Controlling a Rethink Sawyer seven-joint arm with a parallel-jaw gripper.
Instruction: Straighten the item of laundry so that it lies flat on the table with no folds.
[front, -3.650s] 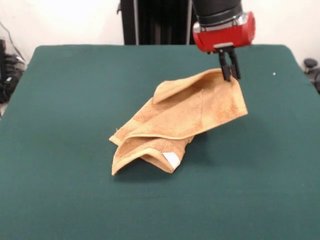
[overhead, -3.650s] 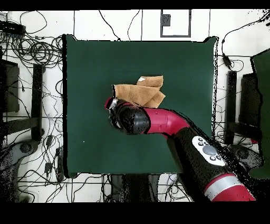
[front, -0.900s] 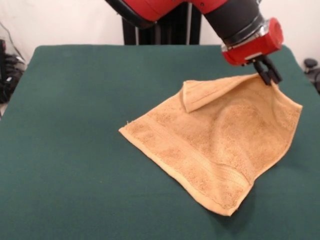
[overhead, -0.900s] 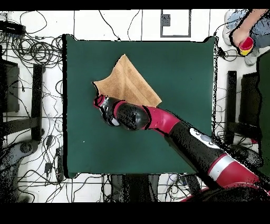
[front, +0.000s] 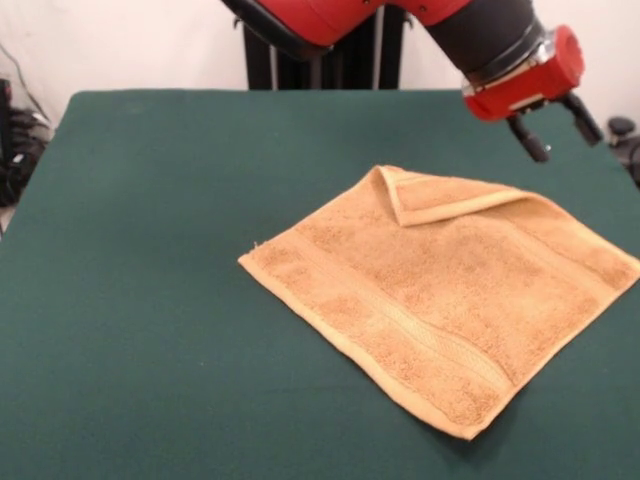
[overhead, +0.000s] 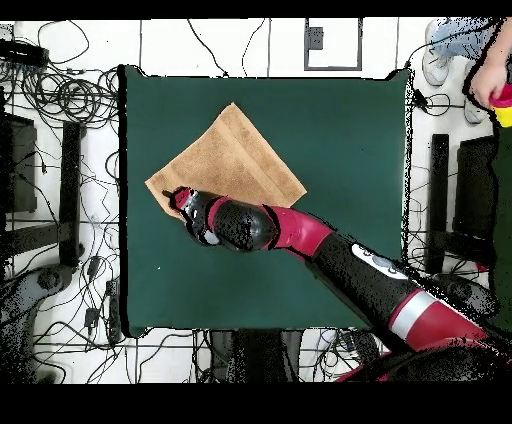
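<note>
Tabletop: dark green tabletop is filling most of the front view, with a white wall running behind it along the top.
Towel: tan-orange towel is lying spread out at centre right of the front view, turned like a diamond; its upper corner is folded back over itself in a narrow flap, and the lower corner is reaching toward the bottom edge.
Hand: hand is hanging at the upper right of the front view, above the towel and not touching it, its two dark fingers standing wide apart with nothing between them.
Arm: red and black arm is stretching up from the lower right of the overhead view, its end covering the towel's lower left corner.
Person: a person is showing at the upper right edge of the overhead view.
</note>
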